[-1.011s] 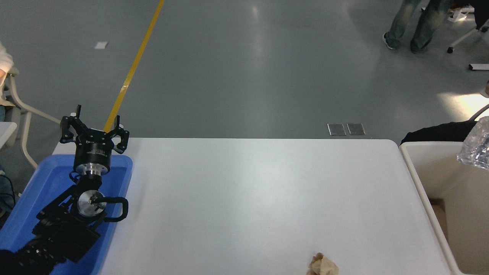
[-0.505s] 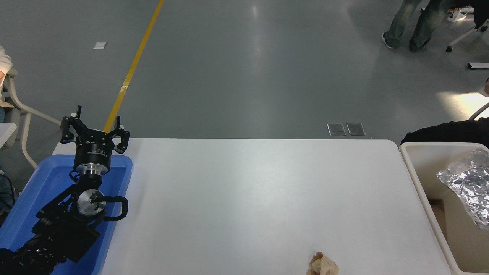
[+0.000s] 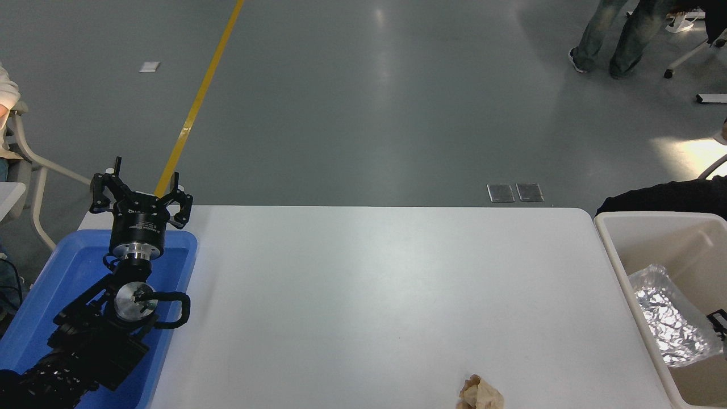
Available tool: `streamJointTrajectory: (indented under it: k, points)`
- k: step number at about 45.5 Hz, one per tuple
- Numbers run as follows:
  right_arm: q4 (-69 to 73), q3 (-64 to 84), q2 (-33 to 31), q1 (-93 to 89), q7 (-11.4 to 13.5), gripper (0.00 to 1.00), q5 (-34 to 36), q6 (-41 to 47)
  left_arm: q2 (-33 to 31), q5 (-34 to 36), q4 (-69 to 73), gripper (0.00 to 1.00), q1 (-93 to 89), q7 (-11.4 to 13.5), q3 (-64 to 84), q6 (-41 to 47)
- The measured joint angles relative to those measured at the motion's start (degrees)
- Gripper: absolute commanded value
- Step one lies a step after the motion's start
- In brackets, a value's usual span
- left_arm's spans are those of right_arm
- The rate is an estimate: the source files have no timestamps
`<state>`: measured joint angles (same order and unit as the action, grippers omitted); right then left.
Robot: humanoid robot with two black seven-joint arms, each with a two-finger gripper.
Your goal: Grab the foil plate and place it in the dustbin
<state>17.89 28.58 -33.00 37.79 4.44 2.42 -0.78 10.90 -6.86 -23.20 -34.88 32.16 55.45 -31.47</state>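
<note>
The shiny, crinkled foil plate lies low inside the cream-white dustbin at the table's right end. It is tilted, with its near end lower. Only a small black piece of my right gripper shows at the picture's right edge, right beside the plate's right side. I cannot see whether it touches or holds the plate. My left gripper is parked open and empty at the far left, over the blue tray's far end.
A shallow blue tray sits under the left arm. A crumpled brown paper wad lies at the table's front edge. A person's legs stand far back right. A black object lies behind the bin.
The foil plate has come down from above the bin's far right rim to low inside the bin. A bit of the right gripper now shows at the right edge. The left arm has not moved.
</note>
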Motion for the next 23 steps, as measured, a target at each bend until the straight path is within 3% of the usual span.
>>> streamJointTrajectory:
  k: [8, 14, 23]
  points:
    - [9.1, 5.8, -7.0, 9.8, -0.1, 1.0, -5.0, 0.1, 0.0, 0.1, 0.0, 0.99, 0.0, 0.0, 0.0, 0.0]
    - [20.6, 11.7, -14.3, 23.3, -0.2, 1.0, -13.9, 1.2, 0.0, 0.1, 0.0, 0.99, 0.0, -0.1, -0.1, 0.0]
    - [35.7, 18.6, -20.4, 44.0, -0.2, 1.0, -25.5, 8.5, 0.0, 0.2, 0.0, 0.99, 0.1, -0.1, -0.1, 0.0]
